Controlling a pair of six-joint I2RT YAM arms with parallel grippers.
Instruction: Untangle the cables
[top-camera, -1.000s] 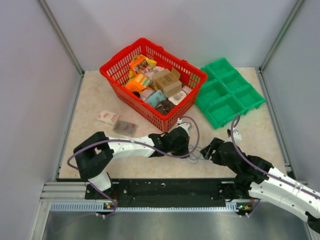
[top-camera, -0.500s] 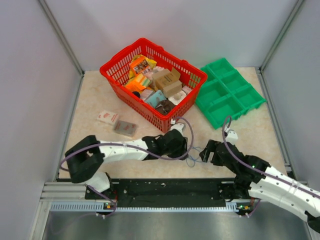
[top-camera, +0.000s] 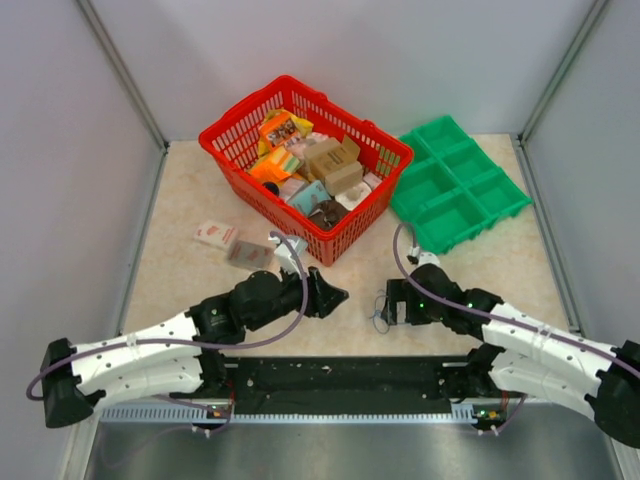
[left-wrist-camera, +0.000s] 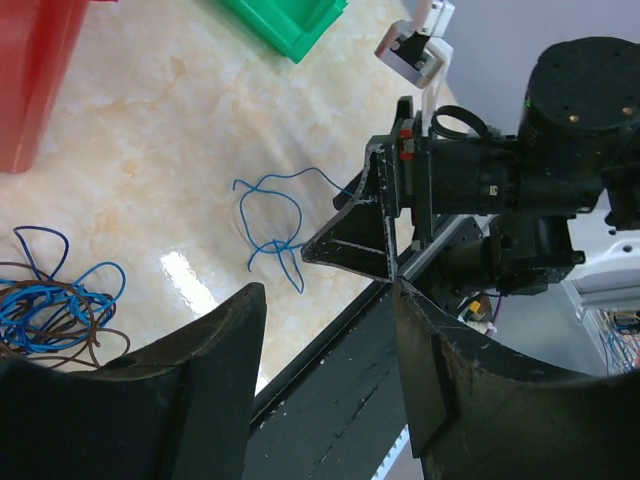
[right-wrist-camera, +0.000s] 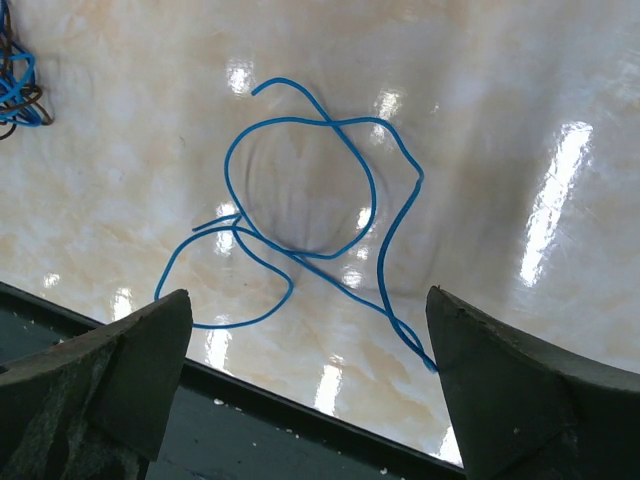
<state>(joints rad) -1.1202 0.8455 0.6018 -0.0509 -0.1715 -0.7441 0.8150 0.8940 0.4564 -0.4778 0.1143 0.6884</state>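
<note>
One thin blue cable (right-wrist-camera: 300, 215) lies alone in loose loops on the beige table, just ahead of my right gripper (right-wrist-camera: 308, 300). That gripper is open, with nothing between its fingers. The same blue cable (left-wrist-camera: 270, 215) shows in the left wrist view, in front of the right gripper's black finger (left-wrist-camera: 365, 225). A tangled bundle of blue and brown cables (left-wrist-camera: 50, 310) lies apart to the left. My left gripper (left-wrist-camera: 330, 340) is open and empty over the table. From above, the left gripper (top-camera: 335, 297) and right gripper (top-camera: 388, 303) face each other, with the cable (top-camera: 378, 312) between them.
A red basket (top-camera: 225, 150) full of packets stands at the back. Beside it on the right is a green compartment tray (top-camera: 460, 190). Two small packets (top-camera: 216, 235) (top-camera: 250, 256) lie to the left. A black rail (top-camera: 340, 375) runs along the near edge.
The left gripper has opened and drawn back to the left, away from the cables. The right gripper has opened wider and shifted left toward the blue cable.
</note>
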